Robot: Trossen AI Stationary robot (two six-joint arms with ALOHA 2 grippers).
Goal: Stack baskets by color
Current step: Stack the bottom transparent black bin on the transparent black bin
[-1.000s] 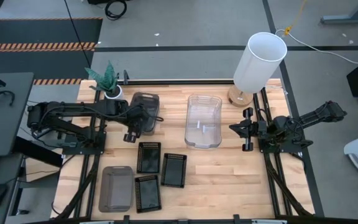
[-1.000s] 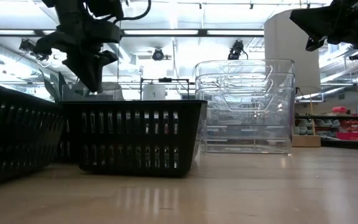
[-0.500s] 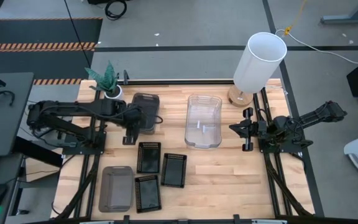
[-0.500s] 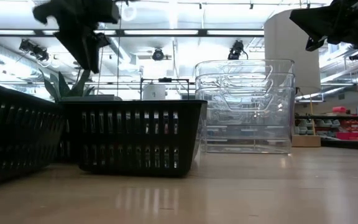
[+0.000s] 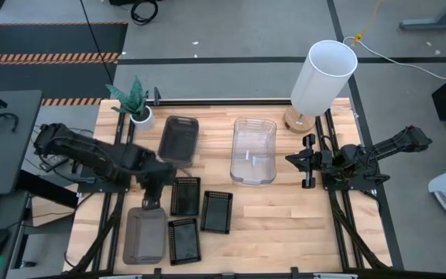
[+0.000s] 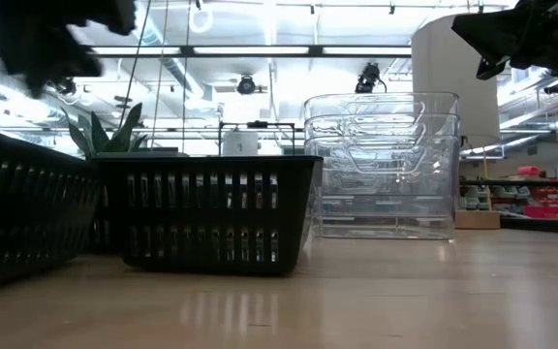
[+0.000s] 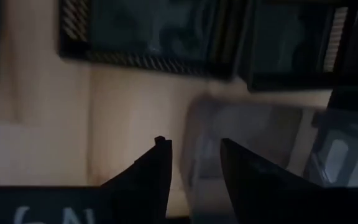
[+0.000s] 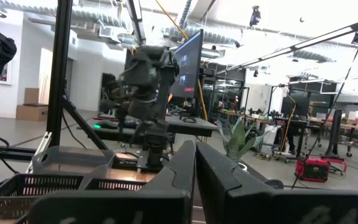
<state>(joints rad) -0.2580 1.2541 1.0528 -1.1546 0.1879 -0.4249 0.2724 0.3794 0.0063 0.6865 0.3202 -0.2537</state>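
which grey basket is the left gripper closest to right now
The smoky-grey basket at the table's near left corner; the left gripper hovers by its rim. The other grey basket sits beside the plant.

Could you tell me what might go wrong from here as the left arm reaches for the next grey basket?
The left gripper hovers at the rim of the grey basket, with black baskets crowded right beside it, so it could bump one. Its jaws stand only slightly apart, so they may miss the rim.

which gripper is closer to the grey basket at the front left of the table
Left. The left gripper hangs open right over the far end of that grey basket. The right gripper waits shut across the table, beyond the clear baskets.
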